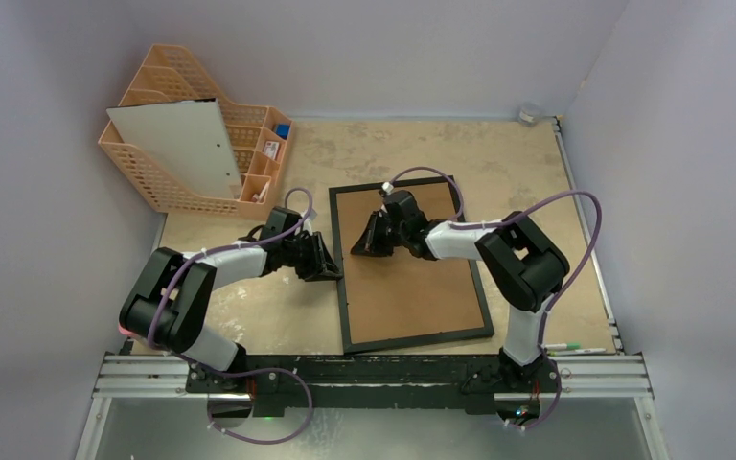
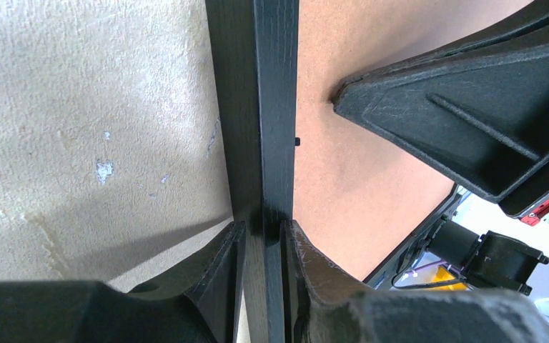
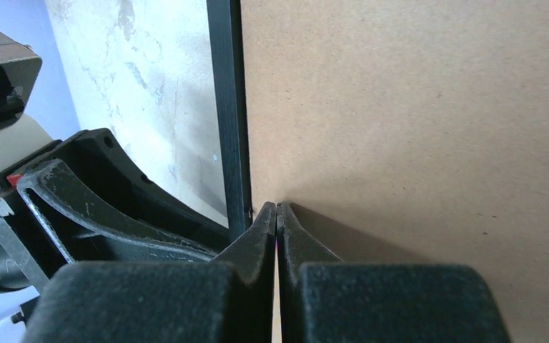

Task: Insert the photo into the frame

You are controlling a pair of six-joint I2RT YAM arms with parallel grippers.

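Note:
The frame (image 1: 338,287) lies flat on the table, back side up, its brown board (image 1: 412,278) facing me. My left gripper (image 1: 328,269) is shut on the frame's left black border (image 2: 257,107); one finger sits outside it on the table side and one on the board side, as the left wrist view (image 2: 264,227) shows. My right gripper (image 1: 361,245) is shut, with its tips (image 3: 277,209) touching the brown board (image 3: 414,107) just inside the black border (image 3: 225,107). The photo is out of view.
An orange basket organiser (image 1: 168,187) stands at the back left with a white board (image 1: 187,144) leaning in it. Pens (image 1: 575,348) lie at the right front edge. A small object (image 1: 530,113) sits in the back right corner. Walls close three sides.

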